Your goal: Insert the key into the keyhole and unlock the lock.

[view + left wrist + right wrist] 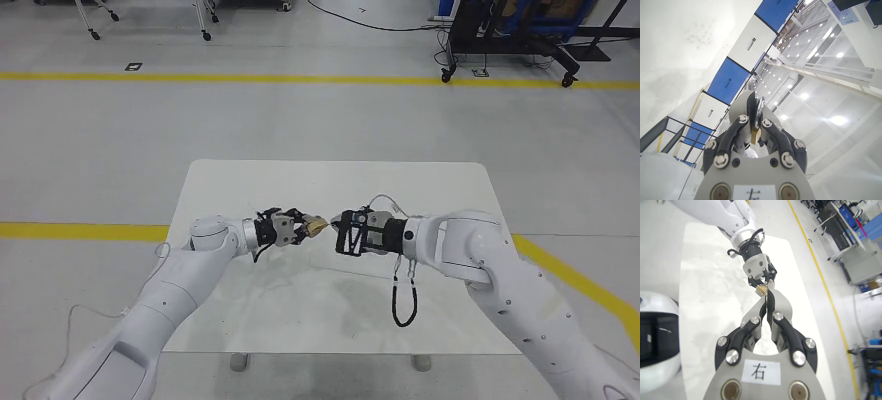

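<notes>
Currently both arms meet tip to tip above the middle of the table (250, 180). Left end effector (769, 284) is closed on the brass lock (761, 290), holding it clear of the surface, one face turned toward the right end effector (767, 294). Right end effector's fingers are pressed together, tips touching or just short of the lock; key presumably pinched there, too small to make out. Lock lies dead ahead of the right tips, the two end effectors nearly in one line. Judgement: the push runs straight along that line, and the right arm makes it.
</notes>
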`<action>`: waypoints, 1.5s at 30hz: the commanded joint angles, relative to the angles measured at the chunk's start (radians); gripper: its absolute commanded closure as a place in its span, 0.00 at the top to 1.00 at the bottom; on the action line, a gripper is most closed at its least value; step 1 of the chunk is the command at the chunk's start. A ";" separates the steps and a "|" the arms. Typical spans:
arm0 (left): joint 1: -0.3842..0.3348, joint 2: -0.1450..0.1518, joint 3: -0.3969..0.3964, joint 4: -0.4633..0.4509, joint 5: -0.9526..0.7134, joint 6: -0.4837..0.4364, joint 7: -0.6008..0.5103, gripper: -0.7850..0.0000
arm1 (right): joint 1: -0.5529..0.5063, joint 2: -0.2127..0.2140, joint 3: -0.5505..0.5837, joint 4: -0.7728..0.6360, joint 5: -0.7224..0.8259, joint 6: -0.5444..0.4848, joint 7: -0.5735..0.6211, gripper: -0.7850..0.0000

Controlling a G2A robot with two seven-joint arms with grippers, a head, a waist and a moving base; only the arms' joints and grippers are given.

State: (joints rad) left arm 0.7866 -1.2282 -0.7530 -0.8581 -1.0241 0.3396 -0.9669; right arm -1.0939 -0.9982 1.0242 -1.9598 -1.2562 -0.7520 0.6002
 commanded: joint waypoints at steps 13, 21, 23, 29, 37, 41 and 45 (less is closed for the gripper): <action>0.017 -0.006 -0.018 -0.014 0.012 0.098 0.003 0.00 | 0.078 -0.022 -0.145 0.017 -0.215 -0.100 0.057 0.00; 0.023 -0.010 -0.025 -0.017 0.030 0.112 -0.009 0.00 | 0.108 -0.036 -0.189 0.028 -0.210 -0.103 0.095 0.00; 0.025 -0.011 -0.027 -0.017 0.032 0.115 -0.010 0.00 | 0.116 -0.039 -0.201 0.029 -0.215 -0.110 0.113 0.00; 0.027 -0.013 -0.037 -0.016 0.047 0.108 -0.004 0.00 | 0.124 -0.047 -0.225 -0.004 -0.263 -0.085 0.187 0.00; 0.032 -0.017 -0.045 -0.018 0.060 0.115 -0.012 0.00 | 0.143 -0.062 -0.259 0.019 -0.250 -0.088 0.226 0.00; 0.034 -0.018 -0.051 -0.018 0.063 0.117 -0.011 0.00 | 0.153 -0.068 -0.271 0.031 -0.256 -0.085 0.238 0.00; 0.037 -0.020 -0.054 -0.019 0.068 0.122 -0.010 0.00 | 0.157 -0.073 -0.280 0.039 -0.260 -0.081 0.243 0.00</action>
State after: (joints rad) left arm 0.8226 -1.2480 -0.8067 -0.8763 -0.9572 0.4608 -0.9763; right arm -0.9372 -1.0707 0.7449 -1.9219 -1.5155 -0.8332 0.8428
